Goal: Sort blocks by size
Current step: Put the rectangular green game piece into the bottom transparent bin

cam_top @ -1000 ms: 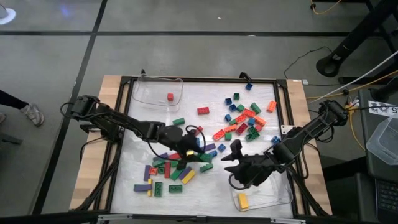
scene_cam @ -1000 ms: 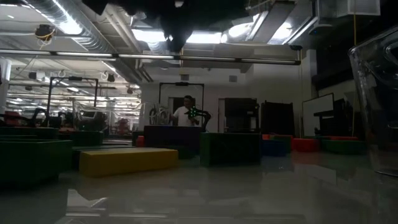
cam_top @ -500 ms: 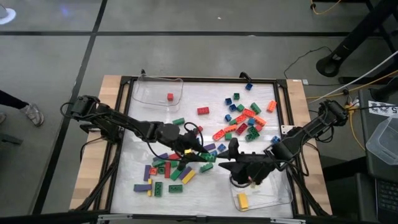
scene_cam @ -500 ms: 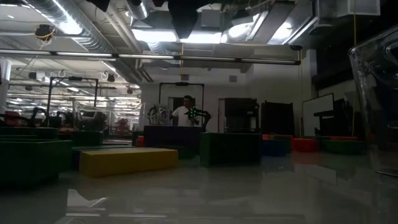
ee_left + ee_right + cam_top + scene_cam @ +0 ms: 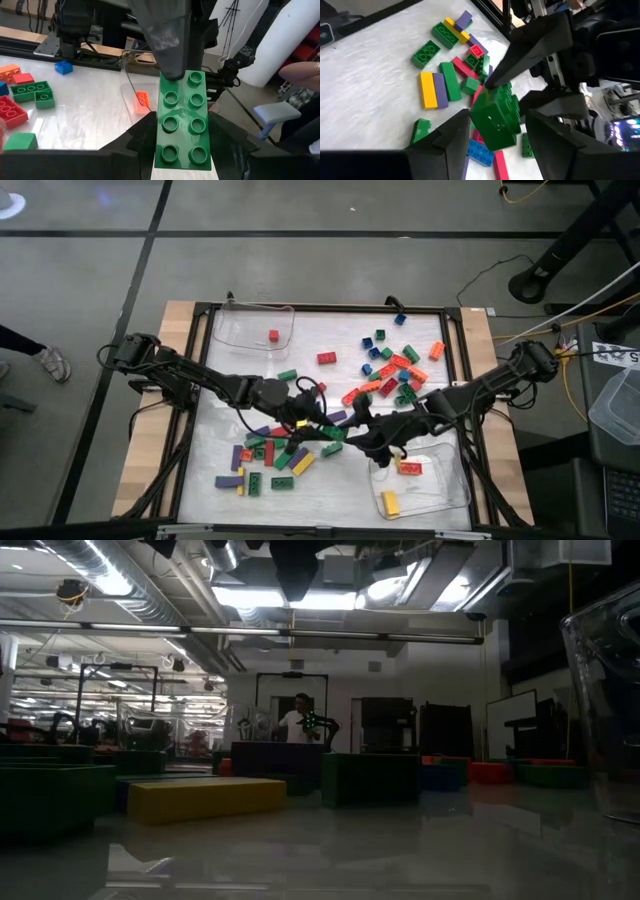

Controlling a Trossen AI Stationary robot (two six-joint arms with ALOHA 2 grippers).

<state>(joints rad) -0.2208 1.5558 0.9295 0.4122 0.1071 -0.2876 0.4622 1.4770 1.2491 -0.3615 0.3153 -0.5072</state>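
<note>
A long green block (image 5: 183, 117) hangs in the air over the table's middle, with my left gripper (image 5: 322, 427) shut on it. My right gripper (image 5: 354, 432) faces it from the table's right, open. Its fingers stand on either side of the block's (image 5: 495, 119) far end, and one fingertip (image 5: 167, 45) shows over that end. Whether it touches the block I cannot tell. Loose blocks lie in a heap at the near left (image 5: 270, 458) and scattered at the far right (image 5: 395, 370). My left gripper pinches the green block's two long sides (image 5: 159, 142) between its two fingers, at the block's near end. The fingers come almost level from the table's left and lie along the block. The block sticks out past the fingertips, studs up, clear of the table.
A clear tray (image 5: 236, 330) at the far left holds one red block (image 5: 273, 336). A second clear tray (image 5: 440, 492) at the near right holds a yellow block (image 5: 390, 502) and an orange-red one (image 5: 408, 468). A black frame (image 5: 320, 308) runs round the table.
My right gripper has swung from above the near-right tray toward the table's left, up to the green block in my left gripper, turning as it went. The orange-red block in that tray now shows where the gripper stood.
</note>
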